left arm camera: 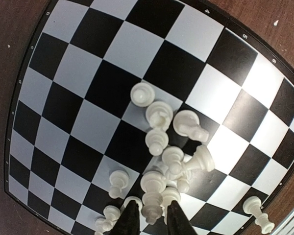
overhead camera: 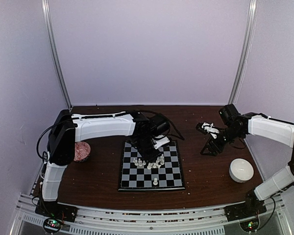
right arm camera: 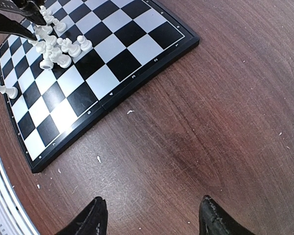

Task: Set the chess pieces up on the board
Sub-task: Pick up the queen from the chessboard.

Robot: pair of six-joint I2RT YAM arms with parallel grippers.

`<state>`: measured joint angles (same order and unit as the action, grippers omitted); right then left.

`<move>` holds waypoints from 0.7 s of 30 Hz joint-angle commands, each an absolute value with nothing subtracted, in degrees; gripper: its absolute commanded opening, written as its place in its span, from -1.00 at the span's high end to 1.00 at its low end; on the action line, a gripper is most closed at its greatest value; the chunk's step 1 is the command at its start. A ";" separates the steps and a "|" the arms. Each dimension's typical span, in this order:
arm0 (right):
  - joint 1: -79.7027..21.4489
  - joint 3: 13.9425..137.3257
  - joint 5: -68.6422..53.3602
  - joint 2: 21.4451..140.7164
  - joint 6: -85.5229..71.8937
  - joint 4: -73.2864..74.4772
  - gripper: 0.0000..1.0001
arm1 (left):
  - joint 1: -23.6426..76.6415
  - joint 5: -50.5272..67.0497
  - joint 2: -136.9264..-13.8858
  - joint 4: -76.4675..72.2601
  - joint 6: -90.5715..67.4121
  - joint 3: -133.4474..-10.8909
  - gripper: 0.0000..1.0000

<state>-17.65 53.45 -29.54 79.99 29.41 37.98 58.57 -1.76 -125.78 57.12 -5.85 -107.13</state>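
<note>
Cream chess pieces (left arm camera: 169, 156): bunched in a loose heap near the middle of the board (overhead camera: 172, 172), several tipped over and lying on one another, a few upright round the edges of the heap
Lone piece (overhead camera: 155, 181): upright, alone on a square by the board's near edge, well apart from the heap
Board position: flat on the worktop (overhead camera: 206, 183), roughly central, most squares bare
Left end effector (left arm camera: 152, 220): hangs right over the near side of the heap, pointing down; fingers only slightly spread, one piece between the tips; thin dark gaps show either side of it, so no grip seen
Right end effector (right arm camera: 154, 220): fingers spread wide, nothing between them, over bare wood right of the board, well apart from the pieces
Worktop surface: dark brown wood, pale specks (right arm camera: 130, 112) scattered on it
White bowl (overhead camera: 241, 170): on the worktop right of the board, near the right edge
Reddish bowl (overhead camera: 82, 151): left of the board, partly hidden by the left arm (overhead camera: 103, 126); contents cannot tell
</note>
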 commanded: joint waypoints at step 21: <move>-17.93 55.29 -29.27 80.62 29.88 38.84 -0.26 | 58.54 -4.22 -126.11 58.42 -5.11 -108.43 0.98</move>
<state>-17.65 54.02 -29.52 80.07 29.65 38.17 58.57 -2.81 -127.39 57.21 -5.67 -107.22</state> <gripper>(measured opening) 0.633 0.096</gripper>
